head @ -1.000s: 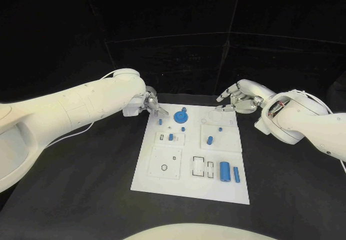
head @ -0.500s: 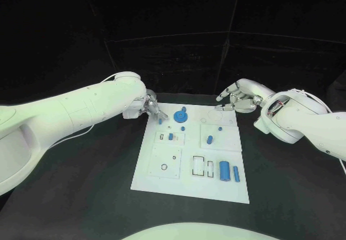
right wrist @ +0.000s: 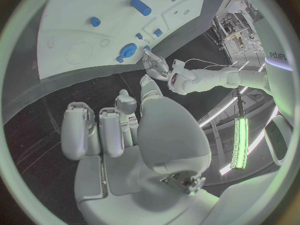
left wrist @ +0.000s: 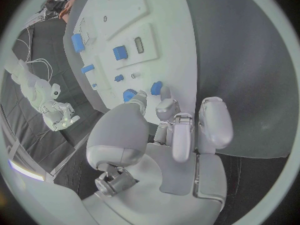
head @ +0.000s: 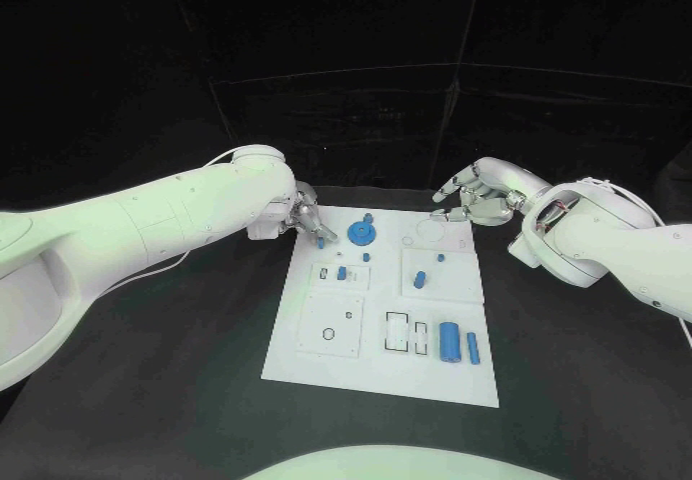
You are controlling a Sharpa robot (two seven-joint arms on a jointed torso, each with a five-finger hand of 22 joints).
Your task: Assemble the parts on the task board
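The white task board (head: 378, 370) lies in the middle of the black table. On it are a round blue part (head: 361, 235), a blue cylinder (head: 450, 343), a thin blue bar (head: 472, 347) and several small blue parts. My left hand (head: 303, 217) hovers at the board's far left corner, its fingertips (left wrist: 166, 105) just short of a small blue peg (head: 320, 241) (left wrist: 156, 88); nothing shows in its grasp. My right hand (head: 476, 195) hangs over the far right corner with fingers loosely bent and apart, holding nothing (right wrist: 119, 130).
Raised white panels (head: 332, 325) with cut-outs cover the board's near left. Black table (head: 173, 350) surrounds the board on all sides, with dark walls behind. The right wrist view shows my left hand (right wrist: 156, 67) beyond the round blue part (right wrist: 128, 50).
My left hand's fingers have edged a little closer to the small blue peg. The right hand and the parts have stayed put.
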